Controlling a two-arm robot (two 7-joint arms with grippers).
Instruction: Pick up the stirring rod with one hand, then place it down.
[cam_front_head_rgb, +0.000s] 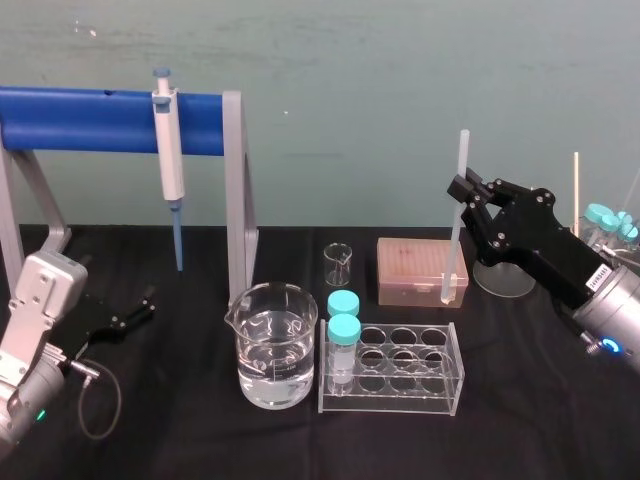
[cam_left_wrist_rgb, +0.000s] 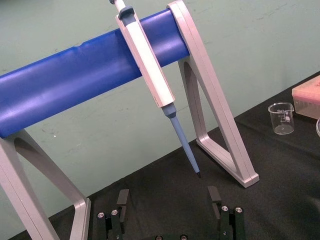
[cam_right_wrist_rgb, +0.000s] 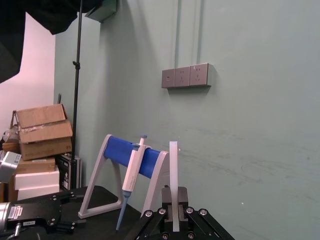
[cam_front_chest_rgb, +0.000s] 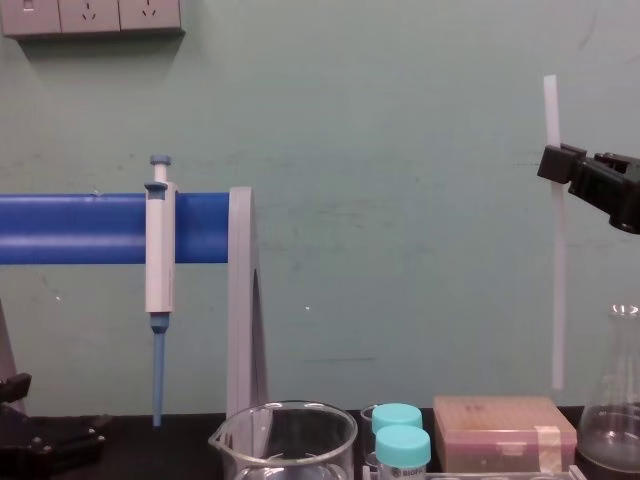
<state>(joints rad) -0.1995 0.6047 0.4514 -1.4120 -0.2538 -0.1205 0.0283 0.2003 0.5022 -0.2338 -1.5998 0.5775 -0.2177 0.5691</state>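
Right gripper (cam_front_head_rgb: 462, 190) is clamped on the rod (cam_front_head_rgb: 455, 240) approx. a third down from its top, holding it upright, lower end hanging by the pink box (cam_front_head_rgb: 420, 268) and apparently off the table (cam_front_head_rgb: 150, 440). For the put-down we'd tilt it flat, go low over bare cloth, away from the flask (cam_front_head_rgb: 505, 275), then release. Left gripper (cam_left_wrist_rgb: 168, 199) is parked far left, jaws wide.

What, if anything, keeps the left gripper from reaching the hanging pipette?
Probably nothing, so likely yes: the left gripper, open, faces the pipette with only bare black cloth between them. The grey legs of the stand flank the way without crossing it.
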